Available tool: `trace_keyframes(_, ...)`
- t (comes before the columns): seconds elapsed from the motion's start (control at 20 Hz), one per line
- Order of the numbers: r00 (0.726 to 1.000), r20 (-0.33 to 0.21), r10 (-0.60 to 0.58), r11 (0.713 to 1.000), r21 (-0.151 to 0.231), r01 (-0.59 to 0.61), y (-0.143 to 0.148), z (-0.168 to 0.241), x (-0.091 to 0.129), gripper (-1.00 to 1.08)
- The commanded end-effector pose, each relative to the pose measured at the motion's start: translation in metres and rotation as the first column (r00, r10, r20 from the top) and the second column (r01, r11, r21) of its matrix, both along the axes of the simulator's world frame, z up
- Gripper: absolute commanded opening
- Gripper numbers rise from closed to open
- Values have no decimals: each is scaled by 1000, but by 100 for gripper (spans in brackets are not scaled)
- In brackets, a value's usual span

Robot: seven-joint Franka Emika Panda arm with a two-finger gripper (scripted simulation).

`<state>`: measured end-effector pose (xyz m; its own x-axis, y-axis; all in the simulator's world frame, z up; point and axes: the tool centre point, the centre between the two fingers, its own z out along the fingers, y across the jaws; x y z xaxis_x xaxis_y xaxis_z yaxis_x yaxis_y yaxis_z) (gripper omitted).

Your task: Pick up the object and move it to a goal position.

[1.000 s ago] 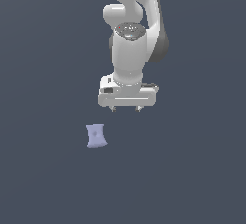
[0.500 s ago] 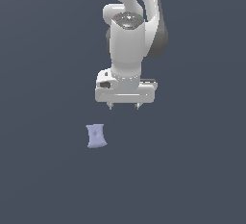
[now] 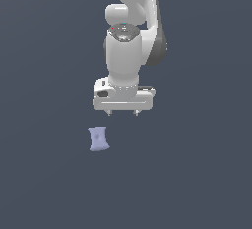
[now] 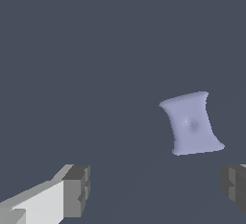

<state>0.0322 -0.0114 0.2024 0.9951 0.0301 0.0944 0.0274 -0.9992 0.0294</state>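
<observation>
Claw [image 3: 122,113] hangs spread wide and empty above the dark counter [image 3: 197,184], 2 fingertips apart, nothing between them. Object [image 3: 98,139] lies flat on the counter, clear of the claw, lower and toward the exterior view's left. Wrist view: object [image 4: 191,123] untouched.

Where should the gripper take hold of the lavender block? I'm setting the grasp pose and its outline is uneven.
Probably at the waist. The lavender block lies flat, with pinched-in sides and flared corners, so coming straight down and closing across the narrow middle looks safest. The gripper is open, apart from it, toward the exterior view's right.
</observation>
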Motion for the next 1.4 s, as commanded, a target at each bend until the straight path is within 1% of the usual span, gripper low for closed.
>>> trace_keyframes(0.0, 1000, -9, 18, 1000, -2, -18, -10, -10, 4, 100)
trace_keyframes(0.2, 998, -27, 60, 998, -3, -60, -30, -31, 10, 100)
trace_keyframes(0.45, 991, -54, 125, 992, 2, -125, -63, -67, 18, 100)
trace_keyframes(0.8, 977, -81, 197, 980, 15, -196, -100, -109, 22, 100)
trace_keyframes(1.05, 970, -91, 227, 974, 23, -225, -116, -128, 21, 100)
trace_keyframes(1.35, 966, -95, 239, 971, 27, -237, -123, -135, 21, 100)
